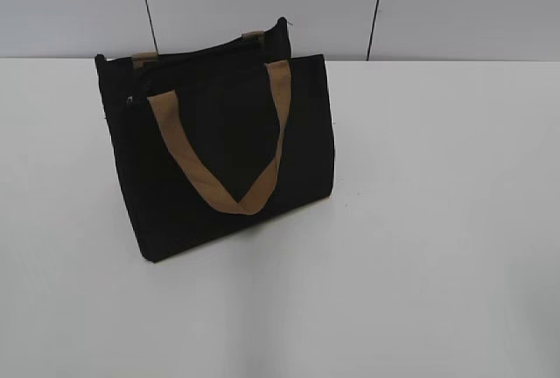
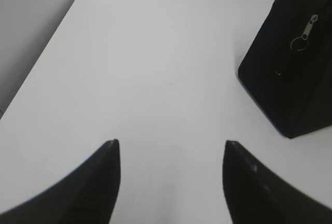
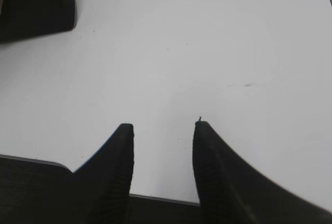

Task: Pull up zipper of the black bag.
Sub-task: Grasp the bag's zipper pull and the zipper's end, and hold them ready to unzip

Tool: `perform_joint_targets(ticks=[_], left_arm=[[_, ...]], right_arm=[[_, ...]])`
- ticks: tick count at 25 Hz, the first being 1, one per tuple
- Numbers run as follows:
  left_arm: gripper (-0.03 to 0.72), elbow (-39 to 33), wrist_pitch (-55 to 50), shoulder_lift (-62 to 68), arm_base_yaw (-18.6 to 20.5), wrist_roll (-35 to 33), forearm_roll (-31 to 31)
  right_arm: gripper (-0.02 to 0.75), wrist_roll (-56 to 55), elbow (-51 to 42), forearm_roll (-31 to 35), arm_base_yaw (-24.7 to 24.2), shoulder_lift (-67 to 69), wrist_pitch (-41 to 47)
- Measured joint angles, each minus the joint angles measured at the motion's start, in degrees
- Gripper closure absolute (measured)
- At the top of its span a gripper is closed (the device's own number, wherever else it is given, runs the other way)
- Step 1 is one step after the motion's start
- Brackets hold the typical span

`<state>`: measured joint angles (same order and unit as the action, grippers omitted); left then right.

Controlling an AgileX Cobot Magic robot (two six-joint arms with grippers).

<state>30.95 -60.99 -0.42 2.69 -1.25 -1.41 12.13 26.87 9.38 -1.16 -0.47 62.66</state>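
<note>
Black bag (image 1: 219, 146) stands upright on the white table (image 1: 437, 220), left of centre in the exterior view, one tan strap handle (image 1: 223, 168) hanging down its front face. Zipper (image 1: 188, 54) runs along the top edge between two small tan tabs. Left wrist view shows the metal pull with its ring (image 2: 306, 32) hanging down the bag's narrow end wall, near the top. Whether the teeth along the top are closed cannot be told. Left gripper (image 2: 171, 151) has its jaws spread, nothing between them, over bare table, well apart from the bag. Right gripper (image 3: 163, 130) also parted and empty, the bag's corner only at the far upper left of its view. Neither arm shows in the exterior view. Judgement: task not begun; approach, pinch on the pull and the whole draw along the top remain.
</note>
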Motion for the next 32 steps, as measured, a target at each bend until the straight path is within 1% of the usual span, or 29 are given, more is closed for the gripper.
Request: perform_joint_targets(ticks=[32], left_arm=[[0.220, 0.0, 0.0, 0.0, 0.0, 0.0, 0.0]], right_arm=[[0.444, 0.0, 0.0, 0.2, 0.0, 0.0, 0.0]])
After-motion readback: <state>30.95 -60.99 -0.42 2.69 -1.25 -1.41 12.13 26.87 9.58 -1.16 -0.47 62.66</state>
